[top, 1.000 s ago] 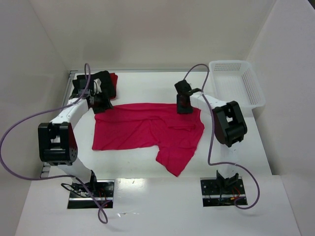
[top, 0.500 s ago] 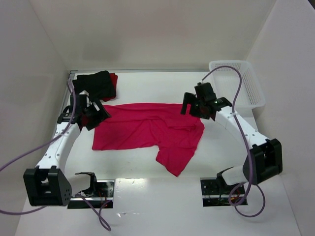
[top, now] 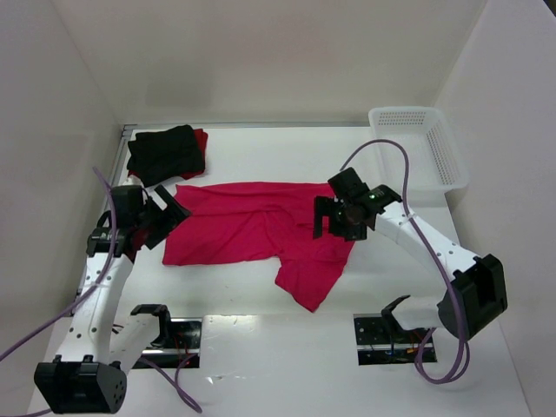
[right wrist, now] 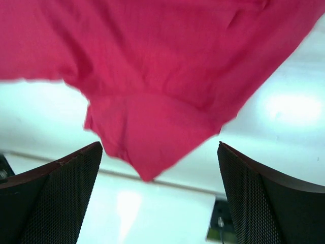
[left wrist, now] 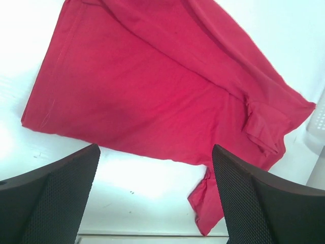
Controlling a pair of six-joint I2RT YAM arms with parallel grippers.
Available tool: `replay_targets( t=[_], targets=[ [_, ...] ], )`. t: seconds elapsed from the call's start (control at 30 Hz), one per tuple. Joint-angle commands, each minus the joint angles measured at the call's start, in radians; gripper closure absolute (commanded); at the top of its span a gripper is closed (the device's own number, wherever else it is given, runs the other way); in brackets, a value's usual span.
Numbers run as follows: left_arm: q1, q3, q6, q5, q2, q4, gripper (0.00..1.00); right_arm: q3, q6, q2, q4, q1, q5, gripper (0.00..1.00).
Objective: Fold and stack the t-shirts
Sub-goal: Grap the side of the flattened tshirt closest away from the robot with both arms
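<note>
- We see the crimson-pink t-shirt [top: 252, 230] spread mid-table, partly folded.
- The black t-shirt [top: 163, 153] sits folded far-left, atop the darker red t-shirt [top: 201, 139].
- Our left gripper [left wrist: 155, 148] and right gripper [right wrist: 160, 146] hover above the pink cloth, fingers spread, grasping nothing.
- We judge two stacked, one left.

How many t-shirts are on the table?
3. A bright crimson-pink t-shirt lies spread out in the middle. A folded black t-shirt sits at the far left corner, and a darker red t-shirt peeks out from under it. More could hide beneath.
</note>
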Motion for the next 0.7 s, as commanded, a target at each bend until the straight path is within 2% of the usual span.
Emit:
replay_targets(
  t=[0.0,0.1,0.2,0.3,0.43,0.53,0.67],
  targets=[
    [-0.010,-0.007,-0.008,0.008,0.027,-0.031,0.01,0.045,0.026,-0.020,-0.135,0.062,0.025,0.00],
    [-0.010,0.026,0.001,0.058,0.090,-0.031,0.01,0.031,0.035,-0.061,-0.157,0.062,0.086,0.00],
    [-0.010,0.027,0.011,0.078,0.130,0.067,0.01,0.087,0.049,-0.062,-0.132,0.062,0.114,0.01],
    [-0.021,0.017,0.021,0.078,0.199,0.141,0.02,0.101,0.059,-0.005,-0.059,0.053,0.071,0.11],
    [-0.049,0.026,0.043,0.049,0.313,0.150,0.04,0.031,0.098,0.049,-0.011,0.053,0.048,0.22],
    [-0.061,0.027,0.063,0.006,0.351,0.141,0.02,0.005,0.118,0.049,-0.011,0.053,0.039,0.24],
    [-0.061,0.027,0.095,0.025,0.420,0.132,0.01,0.005,0.118,0.049,-0.078,0.053,-0.012,0.24]
  ],
)
